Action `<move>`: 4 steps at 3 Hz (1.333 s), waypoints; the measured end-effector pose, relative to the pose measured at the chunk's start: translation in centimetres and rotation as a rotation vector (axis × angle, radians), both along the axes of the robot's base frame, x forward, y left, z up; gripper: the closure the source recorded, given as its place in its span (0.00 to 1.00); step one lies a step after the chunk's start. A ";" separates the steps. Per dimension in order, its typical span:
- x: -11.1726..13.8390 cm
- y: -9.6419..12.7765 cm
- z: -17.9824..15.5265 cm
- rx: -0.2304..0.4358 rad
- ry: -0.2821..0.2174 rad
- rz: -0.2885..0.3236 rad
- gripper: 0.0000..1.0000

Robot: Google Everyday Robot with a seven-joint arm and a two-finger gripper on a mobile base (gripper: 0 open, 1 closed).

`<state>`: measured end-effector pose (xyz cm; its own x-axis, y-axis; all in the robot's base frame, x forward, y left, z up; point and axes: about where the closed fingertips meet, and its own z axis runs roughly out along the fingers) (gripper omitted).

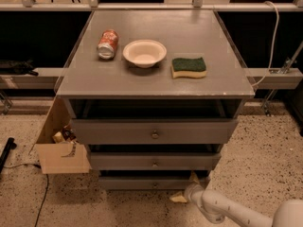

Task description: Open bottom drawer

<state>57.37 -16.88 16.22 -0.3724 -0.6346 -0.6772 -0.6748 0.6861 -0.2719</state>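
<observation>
Bottom drawer (142,182): grey, lowest of three under the counter (156,82), just above the speckled floor (265,150). Small round knob (155,185) at centre of its front. Front sits set back from the two above.
Middle drawer (154,161): grey, directly above, small knob.
Top drawer (154,131): grey, front standing furthest forward, largest knob.
Arm (222,209): white, enters from the lower right corner, low over the floor.
Jaws: at the arm's end, by the right end of the bottom drawer front, well right of the knob; spread, holding nothing, with the tan fingertips (179,198) apart, one low near the floor, one higher beside the drawer corner. Contact with the drawer cannot be told.
On counter, left to right: can (107,44) lying on its side; white bowl (144,52); green-and-yellow sponge (189,67).
Cardboard box (64,150): open, on the floor left of the drawers.
</observation>
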 end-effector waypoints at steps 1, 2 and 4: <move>2.2 -1.9 0.5 0.035 0.009 -0.070 0.00; 4.3 -3.9 0.6 0.027 0.009 -0.124 0.00; 4.2 -3.0 1.0 0.004 0.005 -0.078 0.00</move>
<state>61.53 -19.86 17.23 -0.4239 -0.6010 -0.6776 -0.6209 0.7375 -0.2657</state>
